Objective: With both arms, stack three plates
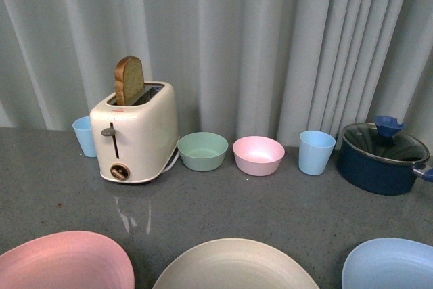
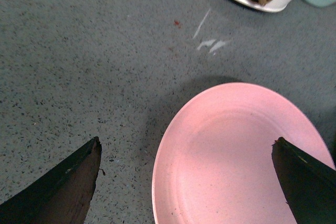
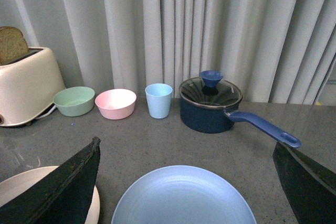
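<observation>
Three plates lie apart along the near edge of the tabletop [image 1: 270, 201], each cut off low in the front view: pink plate [image 1: 64, 262] at the left end, cream plate [image 1: 233, 265] in the middle, blue plate [image 1: 389, 265] at the right end. The left gripper [image 2: 186, 140] hangs spread wide over the pink plate, and the right gripper [image 3: 186, 143] is spread wide near the blue plate. Only the finger ends show.

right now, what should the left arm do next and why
Probably lower the left gripper onto the rim of the pink plate: its jaws stand open astride that rim, nothing is held, and the cream plate and blue plate lie apart, unstacked.
</observation>
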Motion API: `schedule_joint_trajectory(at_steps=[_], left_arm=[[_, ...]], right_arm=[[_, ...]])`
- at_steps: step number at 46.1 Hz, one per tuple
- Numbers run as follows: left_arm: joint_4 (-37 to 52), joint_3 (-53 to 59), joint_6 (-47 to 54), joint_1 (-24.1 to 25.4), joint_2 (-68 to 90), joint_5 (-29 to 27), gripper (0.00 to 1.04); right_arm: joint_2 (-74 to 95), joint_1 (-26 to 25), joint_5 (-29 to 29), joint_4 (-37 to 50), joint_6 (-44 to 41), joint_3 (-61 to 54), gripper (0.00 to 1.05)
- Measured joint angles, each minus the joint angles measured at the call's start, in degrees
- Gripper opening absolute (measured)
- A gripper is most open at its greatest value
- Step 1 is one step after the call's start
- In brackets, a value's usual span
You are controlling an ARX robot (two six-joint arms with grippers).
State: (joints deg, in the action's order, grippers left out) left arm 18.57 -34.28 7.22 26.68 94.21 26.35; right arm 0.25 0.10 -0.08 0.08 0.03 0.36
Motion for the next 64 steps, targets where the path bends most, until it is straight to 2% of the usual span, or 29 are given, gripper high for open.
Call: schedule_joint_trajectory(at_steps=[12, 22, 36, 44, 59, 61, 64], left_arm=[[-4.55, -6.47, 4.94, -0.22, 11.23, -3.63, 0.98], [-7.58, -9.14, 8.72, -0.26, 16.76, -4.5, 0.98], [-11.39, -10.43, 8.46, -2.49, 17.25, -0.66, 0.98], [-10.54, -10.29, 10.64, -5.7, 18.97, -4.68, 0.98], [-13.29, -10.58, 11.02, -8.02, 20.79, -8.85, 0.98], [-14.58, -11.1, 10.86, -8.04, 20.96, -8.9, 0.95], [-15.96, -11.82, 10.34, -8.02, 21.2, -9.14, 0.83]], right_arm=[[0.0, 0.0, -0.02, 0.0, 0.0, 0.0, 0.97], [0.0, 0.0, 0.0, 0.0, 0.0, 0.0, 0.97], [0.0, 0.0, 0.0, 0.0, 0.0, 0.0, 0.97], [0.0, 0.0, 0.0, 0.0, 0.0, 0.0, 0.97], [0.0, 0.0, 0.0, 0.0, 0.0, 0.0, 0.97], [0.0, 0.0, 0.0, 0.0, 0.0, 0.0, 0.97], [0.0, 0.0, 0.0, 0.0, 0.0, 0.0, 0.97]])
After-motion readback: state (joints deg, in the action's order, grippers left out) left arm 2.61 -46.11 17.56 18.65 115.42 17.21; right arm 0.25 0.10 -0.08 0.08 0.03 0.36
